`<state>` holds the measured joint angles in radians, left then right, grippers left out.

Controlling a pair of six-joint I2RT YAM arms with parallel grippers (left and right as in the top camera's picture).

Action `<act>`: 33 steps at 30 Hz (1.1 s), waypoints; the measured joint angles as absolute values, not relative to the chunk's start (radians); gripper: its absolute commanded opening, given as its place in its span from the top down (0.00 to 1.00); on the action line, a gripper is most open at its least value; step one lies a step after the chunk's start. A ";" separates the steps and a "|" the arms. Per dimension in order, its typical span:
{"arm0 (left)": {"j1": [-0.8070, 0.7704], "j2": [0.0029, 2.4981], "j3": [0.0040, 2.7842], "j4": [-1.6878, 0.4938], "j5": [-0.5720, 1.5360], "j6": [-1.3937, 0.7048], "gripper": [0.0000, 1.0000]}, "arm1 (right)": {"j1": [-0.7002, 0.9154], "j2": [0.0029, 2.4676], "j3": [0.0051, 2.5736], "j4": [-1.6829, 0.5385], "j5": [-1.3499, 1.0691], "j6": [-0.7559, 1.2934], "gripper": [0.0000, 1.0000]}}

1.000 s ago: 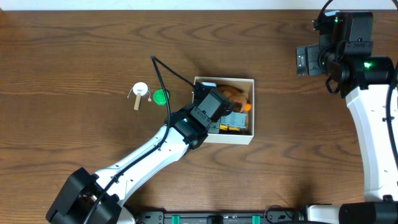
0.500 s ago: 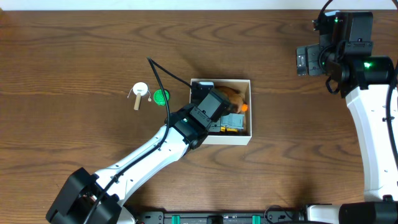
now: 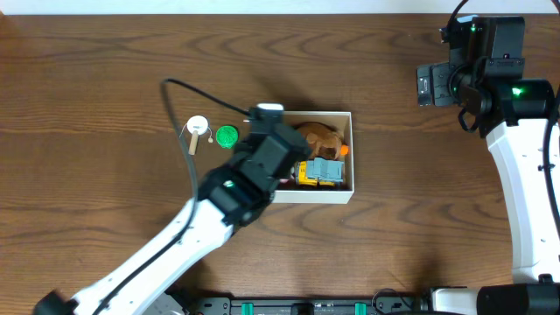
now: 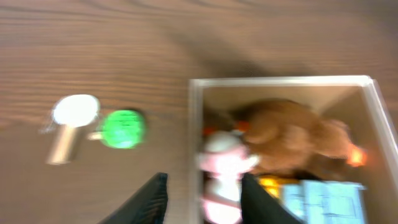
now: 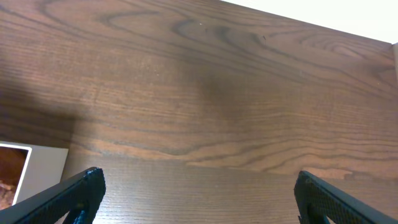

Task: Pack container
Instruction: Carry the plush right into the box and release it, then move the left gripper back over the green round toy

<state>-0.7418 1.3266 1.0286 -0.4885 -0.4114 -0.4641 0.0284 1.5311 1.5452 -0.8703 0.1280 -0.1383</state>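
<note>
The container (image 3: 348, 187), a white-walled box with a tan inside, sits mid-table. It holds a brown plush toy (image 3: 319, 136), a yellow and grey toy (image 3: 320, 172) and a pink and white toy (image 4: 222, 167). My left gripper (image 3: 262, 122) is open and straddles the box's left wall (image 4: 196, 134), one finger outside and one inside, with the pink toy between them in the blurred left wrist view (image 4: 208, 200). My right gripper (image 3: 429, 85) is open and empty over bare table far right of the box; the right wrist view (image 5: 202, 193) shows wood between its fingers.
A green disc (image 3: 227, 136) and a white disc on a wooden stick (image 3: 197, 128) lie on the table left of the box; both also show in the left wrist view, the green disc (image 4: 123, 129) and the white disc (image 4: 74, 110). A box corner shows in the right wrist view (image 5: 34, 168).
My left arm has swung left, from over the box's inside to its left wall. The box slid slightly left. The right arm has not moved.
</note>
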 measured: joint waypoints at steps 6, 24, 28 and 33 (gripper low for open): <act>-0.558 1.242 1.031 -0.606 -0.432 -0.443 0.39 | 0.028 1.531 1.545 -0.870 0.128 -0.138 0.01; -0.309 1.615 1.032 -0.355 -0.202 -0.130 0.32 | 0.028 1.531 1.545 -0.870 0.128 -0.138 0.01; -0.305 1.703 1.032 -0.293 -0.189 -0.117 0.33 | 0.028 1.531 1.545 -0.870 0.128 -0.138 0.01; -0.305 1.790 1.032 -0.233 -0.155 -0.089 0.32 | 0.028 1.531 1.545 -0.870 0.128 -0.138 0.01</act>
